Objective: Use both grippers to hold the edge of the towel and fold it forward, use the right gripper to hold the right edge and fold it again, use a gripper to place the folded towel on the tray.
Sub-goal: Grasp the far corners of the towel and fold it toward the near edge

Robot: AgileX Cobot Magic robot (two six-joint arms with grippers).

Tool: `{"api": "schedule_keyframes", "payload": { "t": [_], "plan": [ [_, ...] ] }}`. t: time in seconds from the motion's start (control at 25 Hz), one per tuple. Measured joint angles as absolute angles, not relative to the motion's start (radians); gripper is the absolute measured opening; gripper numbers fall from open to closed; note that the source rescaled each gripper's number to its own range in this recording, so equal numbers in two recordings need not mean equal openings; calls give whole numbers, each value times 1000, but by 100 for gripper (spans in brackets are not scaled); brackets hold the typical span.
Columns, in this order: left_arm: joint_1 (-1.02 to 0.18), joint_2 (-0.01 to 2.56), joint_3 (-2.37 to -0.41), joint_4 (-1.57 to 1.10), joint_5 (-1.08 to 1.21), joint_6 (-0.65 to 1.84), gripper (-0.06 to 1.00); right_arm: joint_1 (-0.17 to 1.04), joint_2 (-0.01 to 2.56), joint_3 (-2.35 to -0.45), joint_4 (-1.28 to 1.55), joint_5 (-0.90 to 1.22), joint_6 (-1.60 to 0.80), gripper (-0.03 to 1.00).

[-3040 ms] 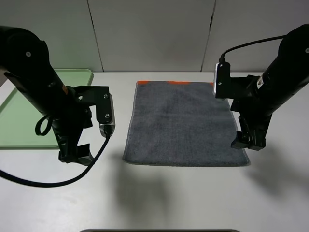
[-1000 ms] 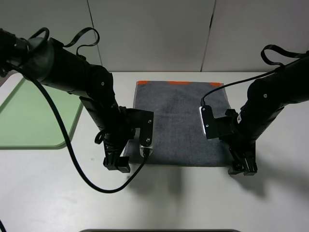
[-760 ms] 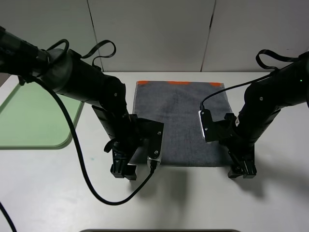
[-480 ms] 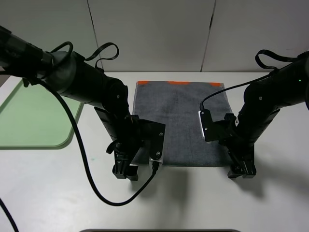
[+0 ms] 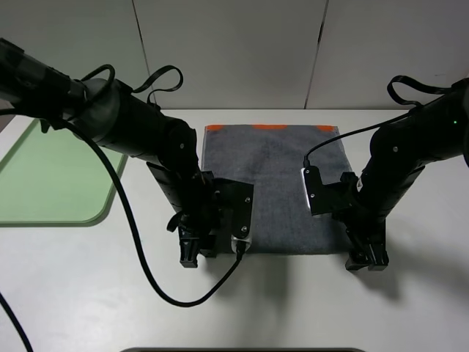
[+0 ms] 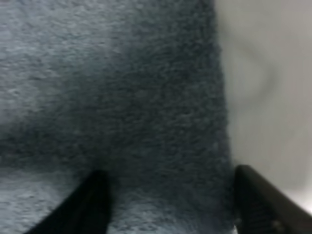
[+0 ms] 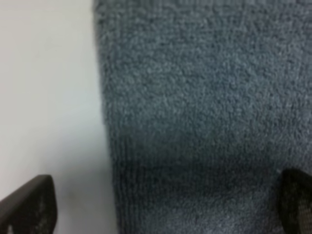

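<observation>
The towel (image 5: 275, 183) lies flat at table (image 5: 308, 308) centre; tray (image 5: 44, 183) sits at the left edge. L gripper (image 5: 192, 255) and R gripper (image 5: 366, 258) sit low at the towel's near corners, R jaws spread wide, L jaws half open and closing, nothing held. This lets you pinch both corners and fold fwd evenly.

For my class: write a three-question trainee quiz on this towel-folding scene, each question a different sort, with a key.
1. True or false: the towel lies flat and unfolded on the table.
2. In the high view, the green tray sits: A) left of the towel, B) right of it, C) beneath it.
3. Which towel corners are the left end effector and right end effector at?
Key: true; A; the two near corners.
</observation>
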State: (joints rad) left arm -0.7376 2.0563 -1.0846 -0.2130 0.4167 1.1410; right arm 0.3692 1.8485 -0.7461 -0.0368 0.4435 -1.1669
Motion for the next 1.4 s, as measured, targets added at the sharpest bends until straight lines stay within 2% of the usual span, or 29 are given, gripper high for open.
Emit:
{"api": "schedule_keyframes", "payload": {
  "t": [0.08,0.2,0.48,0.64,0.72,0.8,0.88,1.4],
  "plan": [
    [-738,2057,-1086,-213,412,1141,40,369,1849,-746,-35,443,-1168,98],
    [-738,2058,-1086,-213,406,1141,33,369,1849,-746,-27,441,-1168,88],
    [-738,2059,-1086,-213,401,1141,30,369,1850,-746,-20,390,-1167,57],
    [-738,2059,-1086,-212,399,1141,28,369,1853,-746,-20,362,-1167,36],
    [-738,2060,-1086,-210,392,1141,21,369,1854,-746,-20,350,-1167,25],
    [-738,2060,-1089,-209,389,1141,7,369,1855,-746,-22,336,-1167,10],
    [-738,2060,-1089,-211,389,1141,2,369,1856,-746,-24,332,-1162,0],
    [-738,2058,-1089,-211,392,1141,0,369,1856,-746,-21,336,-1061,0]
  ]
}}
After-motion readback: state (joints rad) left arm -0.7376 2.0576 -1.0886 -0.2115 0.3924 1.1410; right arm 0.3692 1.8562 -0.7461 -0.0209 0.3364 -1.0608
